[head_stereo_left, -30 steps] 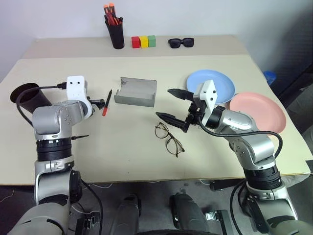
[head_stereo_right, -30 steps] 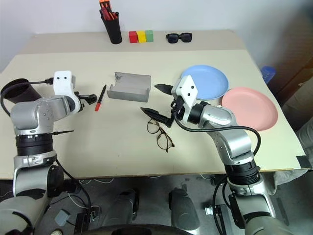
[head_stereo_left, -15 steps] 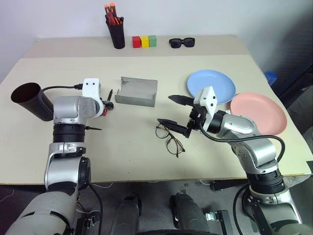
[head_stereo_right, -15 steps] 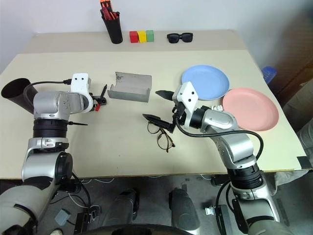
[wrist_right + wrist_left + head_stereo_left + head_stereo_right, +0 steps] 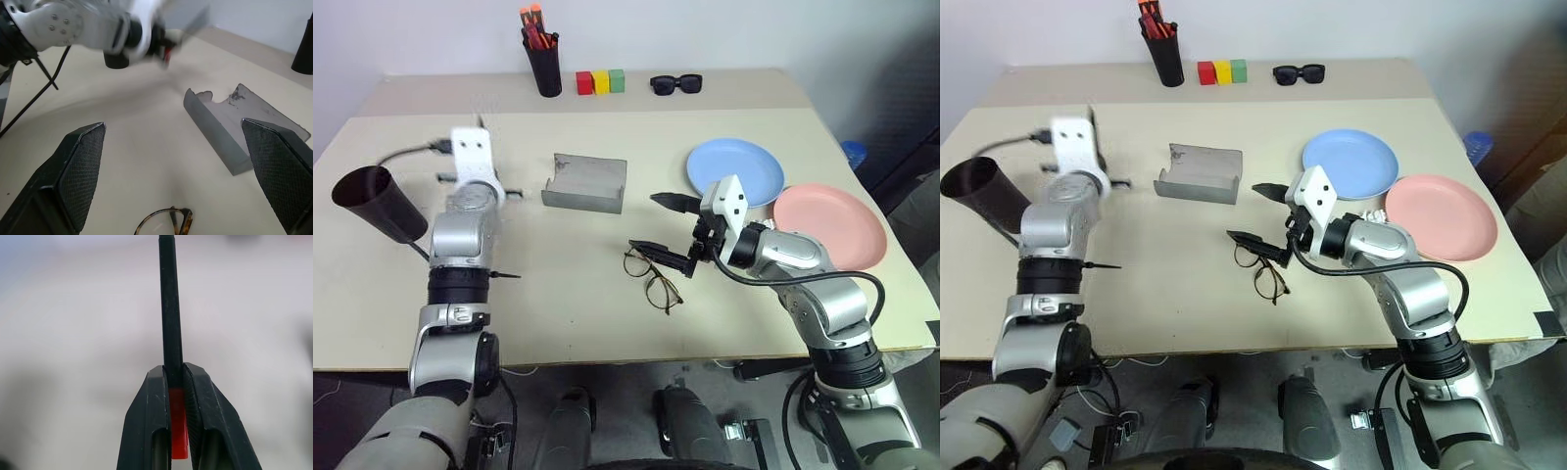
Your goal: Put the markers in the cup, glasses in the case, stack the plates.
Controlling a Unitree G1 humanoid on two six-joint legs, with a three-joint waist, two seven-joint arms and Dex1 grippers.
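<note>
My left gripper is pinched tight on the red marker: in the left wrist view its two black fingers press on the red barrel, and the black cap sticks straight out past the tips. From the head camera that arm is raised above the table, between the dark cup and the grey case; the cup lies tilted at the table's left edge with its mouth up and to the left. I cannot make out the white marker from here. The case sits open in the middle of the table. My right gripper hangs level with its fingers spread wide, holding nothing, one tip well above the wire-framed glasses, which lie flat on the table in front of the case; it does not touch them. The right wrist view looks between those spread fingers at the case and the rim of one lens. The light blue plate and the pink plate sit side by side on the right, edges close, not stacked. At the back stand a black pen holder with orange-capped markers, three coloured blocks and black sunglasses.
</note>
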